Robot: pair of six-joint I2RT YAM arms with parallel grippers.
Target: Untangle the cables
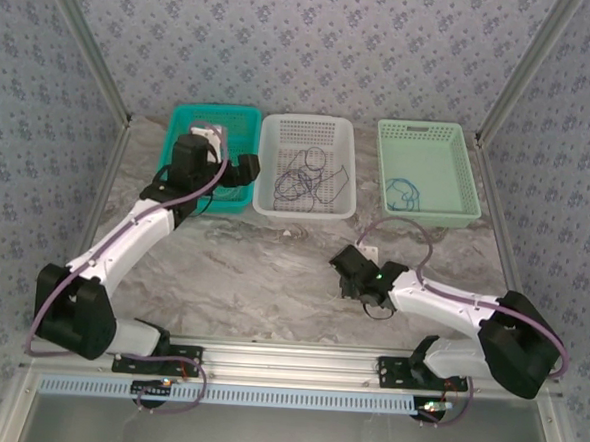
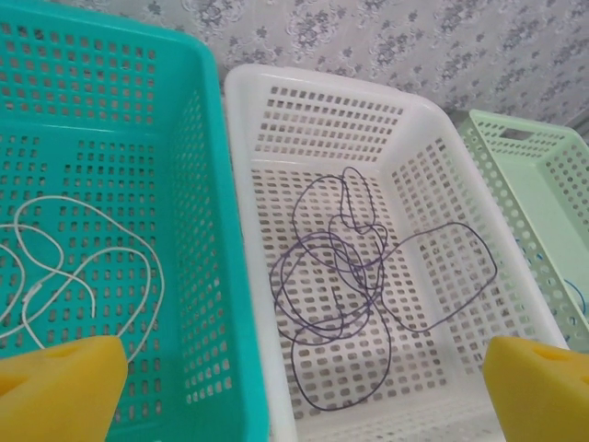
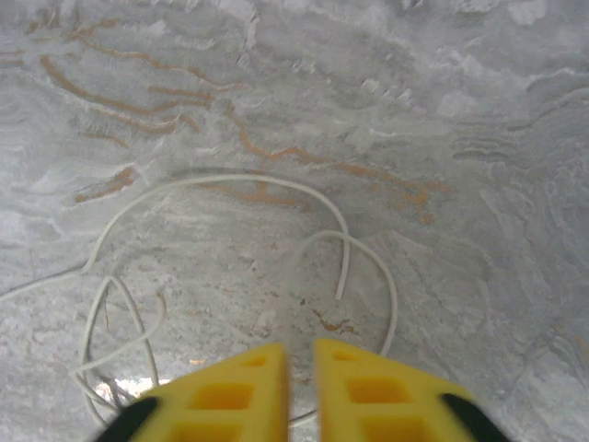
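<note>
1. Three perforated plastic baskets stand in a row on the grey marble-patterned table (image 3: 479, 129): a teal rectangular basket (image 2: 198, 55), a white rectangular basket (image 2: 322, 83) and a pale green rectangular basket (image 2: 515, 129).
2. Four cable lots are visible.
3. One thin whitish cable (image 2: 55, 197) lies looped in the teal basket.
4. One dark tangle of thin cable (image 2: 331, 267) lies in the white basket; its strand count cannot be told.
5. One thin blue cable (image 1: 405, 196) lies in the green basket.
6. One more whitish cable (image 3: 239, 178) curls on the bare table.
7. The left gripper (image 2: 304, 378) hangs over the teal and white baskets, yellow fingers spread wide, holding nothing.
8. The right gripper (image 3: 301, 368) sits low over the table cable, fingers nearly together; whether they pinch it cannot be told.
</note>
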